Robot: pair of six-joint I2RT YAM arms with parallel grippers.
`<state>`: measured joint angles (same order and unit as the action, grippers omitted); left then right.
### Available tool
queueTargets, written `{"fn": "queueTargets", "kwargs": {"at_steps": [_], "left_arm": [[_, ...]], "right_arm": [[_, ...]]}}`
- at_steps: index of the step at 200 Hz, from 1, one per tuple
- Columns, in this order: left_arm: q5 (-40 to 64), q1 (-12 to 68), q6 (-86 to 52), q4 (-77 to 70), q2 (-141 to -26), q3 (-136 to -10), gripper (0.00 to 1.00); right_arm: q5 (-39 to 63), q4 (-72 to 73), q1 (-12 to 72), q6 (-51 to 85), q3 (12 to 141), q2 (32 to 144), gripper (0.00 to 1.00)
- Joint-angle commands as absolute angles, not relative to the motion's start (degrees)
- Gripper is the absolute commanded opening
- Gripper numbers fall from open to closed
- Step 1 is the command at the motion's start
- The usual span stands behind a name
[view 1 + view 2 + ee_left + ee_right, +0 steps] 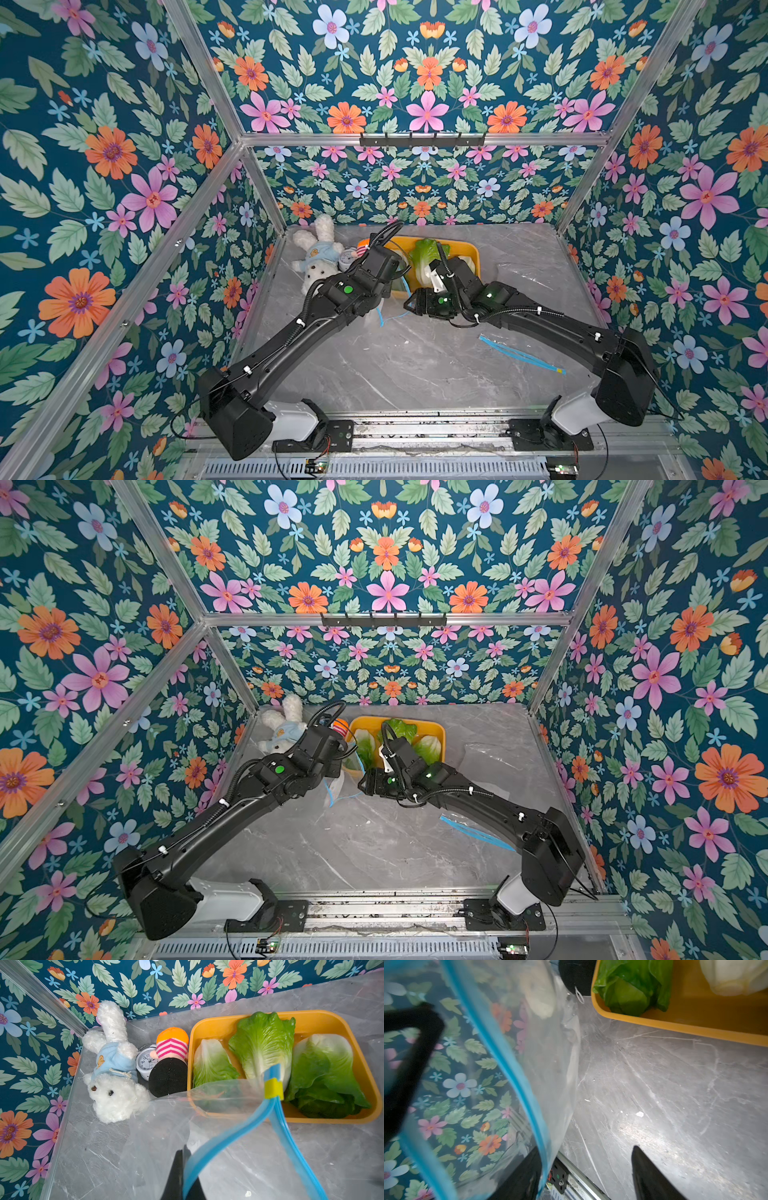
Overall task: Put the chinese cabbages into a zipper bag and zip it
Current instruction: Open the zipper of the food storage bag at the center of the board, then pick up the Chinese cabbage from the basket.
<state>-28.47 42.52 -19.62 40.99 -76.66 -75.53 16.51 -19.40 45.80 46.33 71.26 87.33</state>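
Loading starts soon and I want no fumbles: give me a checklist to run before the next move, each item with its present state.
1. Left fingers shut on the blue rim of the zipper bag: ok.
2. Bag mouth parted, yellow slider at one end: ok.
3. Right fingers open: ok.
4. Right fingers gripping the opposite rim: not ok, nothing held.
5. Three chinese cabbages lying free in the yellow tray: ok.
6. Bag film clear of the tray's edge: cannot tell.
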Motion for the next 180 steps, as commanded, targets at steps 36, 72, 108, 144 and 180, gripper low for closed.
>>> {"fn": "queueTargets", "kwargs": {"at_steps": [36, 72, 108, 144, 180], "left_arm": [[-29.01, 39.12, -19.12, 41.27, -76.26, -73.07, 0.0], [-28.0, 36.39, -18.77, 40.78, -75.41, -71.78, 0.0], [-27.65, 36.29, -18.62, 40.59, -74.03, -72.29, 0.0], [-28.15, 36.18, -18.52, 41.42, -73.66, -73.12, 0.0], [-26.94, 36.07, -18.5, 40.92, -72.71, -73.11, 0.0]], "right_arm": [[22.52, -11.67, 45.27, 45.68, 72.05, 82.62, 0.73], [21.24, -6.33, 41.4, 55.36, 66.97, 80.31, 0.73], [17.2, 2.9, 38.7, 64.7, 64.08, 85.27, 0.73], [16.39, 14.54, 37.9, 74.67, 67.51, 98.32, 0.73], [13.01, 16.9, 38.23, 79.4, 74.84, 108.93, 0.74]]}}
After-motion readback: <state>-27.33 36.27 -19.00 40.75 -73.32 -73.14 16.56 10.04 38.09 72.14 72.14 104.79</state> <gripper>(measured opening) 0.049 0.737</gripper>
